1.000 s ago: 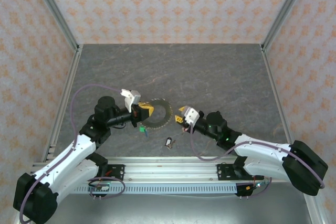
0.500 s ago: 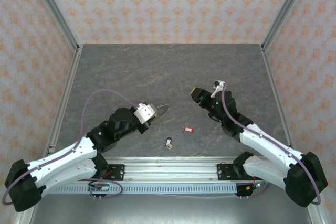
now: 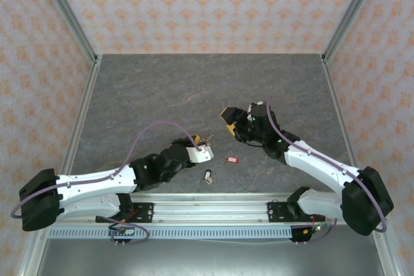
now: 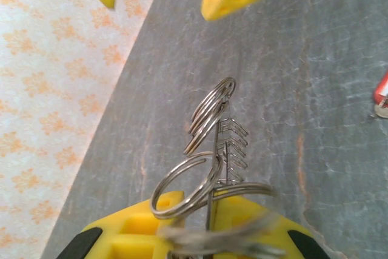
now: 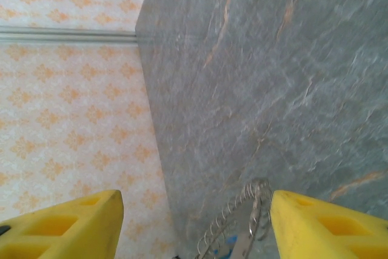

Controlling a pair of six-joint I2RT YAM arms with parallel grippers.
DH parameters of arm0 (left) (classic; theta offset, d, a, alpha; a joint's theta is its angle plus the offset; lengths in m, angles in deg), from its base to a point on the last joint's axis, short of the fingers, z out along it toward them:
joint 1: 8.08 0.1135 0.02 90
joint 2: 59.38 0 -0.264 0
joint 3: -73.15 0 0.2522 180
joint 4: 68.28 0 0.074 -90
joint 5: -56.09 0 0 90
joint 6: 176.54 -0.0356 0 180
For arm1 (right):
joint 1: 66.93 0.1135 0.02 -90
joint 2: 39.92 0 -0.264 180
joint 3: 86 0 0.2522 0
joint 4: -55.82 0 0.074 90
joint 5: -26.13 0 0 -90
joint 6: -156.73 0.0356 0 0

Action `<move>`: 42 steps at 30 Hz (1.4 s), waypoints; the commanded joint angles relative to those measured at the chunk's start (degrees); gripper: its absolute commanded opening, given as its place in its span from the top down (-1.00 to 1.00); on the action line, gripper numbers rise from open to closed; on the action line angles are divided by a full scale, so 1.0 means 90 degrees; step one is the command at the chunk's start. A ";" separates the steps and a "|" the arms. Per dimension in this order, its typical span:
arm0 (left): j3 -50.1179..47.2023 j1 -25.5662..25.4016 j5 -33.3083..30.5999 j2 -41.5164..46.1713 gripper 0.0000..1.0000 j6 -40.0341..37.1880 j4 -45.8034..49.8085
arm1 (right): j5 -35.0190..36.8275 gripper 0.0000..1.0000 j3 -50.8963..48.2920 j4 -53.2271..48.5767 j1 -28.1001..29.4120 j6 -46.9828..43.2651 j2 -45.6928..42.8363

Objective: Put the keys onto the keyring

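Left hand has swung inward, clenching the keyring. Right hand, released at its two o'clock, likely grips the keyring next.

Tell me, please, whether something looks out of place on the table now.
Two task items lie loose on the table: the red-tagged key and the small black piece. Neither is on the keyring, which the left gripper holds clamped. The right gripper is open and empty.
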 commanded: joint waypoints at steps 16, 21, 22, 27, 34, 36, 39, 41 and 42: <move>0.0504 -0.0246 -0.1102 -0.0718 1.00 -0.1252 -0.1260 | -0.0284 -0.03 0.0607 0.0288 0.0694 0.0820 0.0887; 0.0610 -0.0247 -0.1197 -0.0998 1.00 -0.1382 -0.1262 | -0.0126 0.35 0.0505 0.0274 0.0694 0.0835 0.0713; 0.0635 -0.0252 -0.1232 -0.1018 1.00 -0.1354 -0.1262 | -0.0055 0.46 0.0469 0.0280 0.0694 0.0850 0.0665; 0.0750 -0.0247 -0.0719 -0.0722 0.66 -0.0720 -0.0783 | 0.0357 0.82 0.0085 0.0861 0.0694 0.0839 0.0477; 0.0804 -0.0240 0.0954 0.0223 -0.09 0.0882 0.0788 | 0.1005 1.00 -0.0464 0.2153 0.0694 0.0020 0.0103; 0.0694 -0.0237 0.1602 0.0739 -0.21 0.1395 0.1158 | 0.1151 1.00 -0.0617 0.2554 0.0642 -0.0579 0.0103; 0.0357 -0.0019 0.2267 0.1675 -0.43 0.2326 0.1283 | 0.1005 1.00 -0.0806 0.3178 0.0508 -0.1906 0.0099; 0.0069 0.0359 0.2353 0.2223 -0.48 0.3138 0.1124 | 0.0392 1.00 -0.0855 0.3578 0.0432 -0.3054 0.0104; -0.0087 0.0643 0.2332 0.2445 -0.50 0.3611 0.1048 | 0.0022 1.00 -0.0865 0.3615 0.0412 -0.3722 0.0102</move>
